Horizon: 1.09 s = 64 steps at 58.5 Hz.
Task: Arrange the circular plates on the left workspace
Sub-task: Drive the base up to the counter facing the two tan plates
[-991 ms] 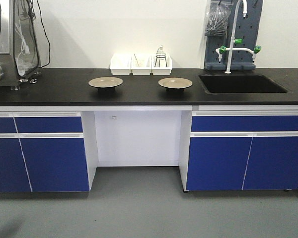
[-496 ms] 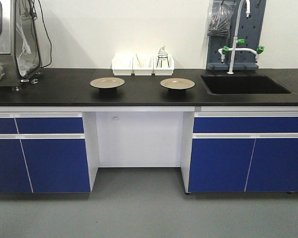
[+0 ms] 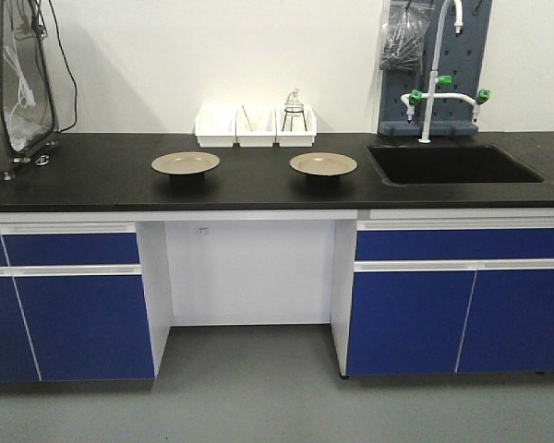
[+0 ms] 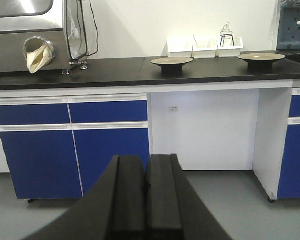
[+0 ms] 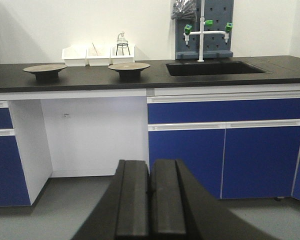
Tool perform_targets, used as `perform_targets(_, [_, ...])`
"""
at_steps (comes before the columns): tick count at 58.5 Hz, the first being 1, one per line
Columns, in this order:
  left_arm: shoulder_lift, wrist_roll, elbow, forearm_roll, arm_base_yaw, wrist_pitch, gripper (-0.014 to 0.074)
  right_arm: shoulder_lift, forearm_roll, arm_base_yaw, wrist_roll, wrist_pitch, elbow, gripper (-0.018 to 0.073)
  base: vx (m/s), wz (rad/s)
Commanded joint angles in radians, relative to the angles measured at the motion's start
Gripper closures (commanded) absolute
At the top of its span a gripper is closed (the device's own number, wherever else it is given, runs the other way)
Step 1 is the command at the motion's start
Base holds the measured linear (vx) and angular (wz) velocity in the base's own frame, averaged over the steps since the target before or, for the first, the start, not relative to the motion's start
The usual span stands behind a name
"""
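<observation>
Two round beige plates stand on dark feet on the black countertop. The left plate and the right plate sit apart, in front of the white bins. Both also show in the left wrist view, the left plate and the right plate, and in the right wrist view, the left plate and the right plate. My left gripper and right gripper are shut and empty, at about counter height, well short of the counter. Neither shows in the front view.
Three white bins stand at the back wall, one holding a glass flask. A recessed sink with a tap and pegboard lies at the right. A steel machine stands at the counter's far left. Blue cabinets flank an open knee gap.
The view has shifted: the counter now looks a little nearer and lower in frame, and the scene has slid left. The plates have not moved on the counter.
</observation>
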Motion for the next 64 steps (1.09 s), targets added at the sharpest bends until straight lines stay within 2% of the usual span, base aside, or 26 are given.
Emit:
perform_targets(1, [-0.015,-0.007,0.011,-0.001,-0.006,-0.080,0.0594,-0.016,0.000,-0.005,0.000,-0.083,0.006,0.0559,0.26,0.05])
perform_targets(64, [-0.015,-0.007,0.011,-0.001,-0.006,-0.080,0.0594,-0.016,0.000,-0.005,0.000,-0.083,0.006,0.0559,0.40,0.04])
